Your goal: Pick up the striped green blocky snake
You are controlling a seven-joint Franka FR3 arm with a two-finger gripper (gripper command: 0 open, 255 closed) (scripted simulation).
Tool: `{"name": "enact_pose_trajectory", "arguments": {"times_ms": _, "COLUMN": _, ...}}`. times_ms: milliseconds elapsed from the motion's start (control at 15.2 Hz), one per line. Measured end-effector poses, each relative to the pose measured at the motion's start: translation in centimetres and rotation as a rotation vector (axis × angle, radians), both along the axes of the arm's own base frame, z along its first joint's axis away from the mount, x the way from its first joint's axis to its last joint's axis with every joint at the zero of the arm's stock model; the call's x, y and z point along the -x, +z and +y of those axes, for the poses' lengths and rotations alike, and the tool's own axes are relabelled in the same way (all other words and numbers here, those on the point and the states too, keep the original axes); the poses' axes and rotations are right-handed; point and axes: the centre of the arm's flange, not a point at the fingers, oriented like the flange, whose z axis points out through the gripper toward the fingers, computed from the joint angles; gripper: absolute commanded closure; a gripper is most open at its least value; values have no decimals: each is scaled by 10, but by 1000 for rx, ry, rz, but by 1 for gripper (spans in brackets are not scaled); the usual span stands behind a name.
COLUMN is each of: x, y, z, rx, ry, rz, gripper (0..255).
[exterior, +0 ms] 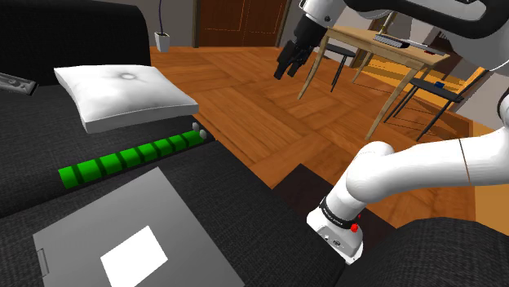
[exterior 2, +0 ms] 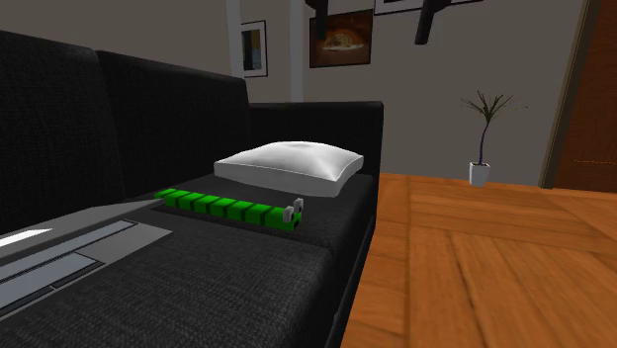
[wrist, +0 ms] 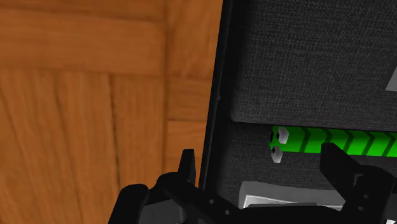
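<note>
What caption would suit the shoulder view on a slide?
Open gripper hangs above the wooden floor, away from the green snake lying on the black sofa beside a white pillow.

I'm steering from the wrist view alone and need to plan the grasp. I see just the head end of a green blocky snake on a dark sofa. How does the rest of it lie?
Observer: The striped green blocky snake runs straight along the seam between two cushions of the black sofa, head at the sofa's front edge.
Operator: What is near its tail?
Observer: A flat grey slab with a white rectangle lies on the cushion close beside the tail half.
Operator: And where is my gripper?
Observer: The black two-finger gripper hangs open, high over the wooden floor, out past the sofa's edge.
</note>
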Motion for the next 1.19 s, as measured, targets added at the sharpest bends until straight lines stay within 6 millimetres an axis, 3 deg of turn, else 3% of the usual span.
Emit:
{"name": "enact_pose_trajectory", "arguments": {"times_ms": 198, "x": -16, "y": -6, "z": 5, "rx": 4, "ry": 42, "rz": 6, "gripper": 0}}
{"name": "enact_pose_trajectory", "arguments": {"times_ms": 660, "x": -94, "y": -42, "z": 44, "rx": 28, "ry": 276, "rz": 39, "gripper": 0}}
{"name": "enact_pose_trajectory", "arguments": {"times_ms": 1188, "x": -172, "y": -89, "z": 110, "rx": 58, "ry": 554, "rz": 78, "gripper": 0}}
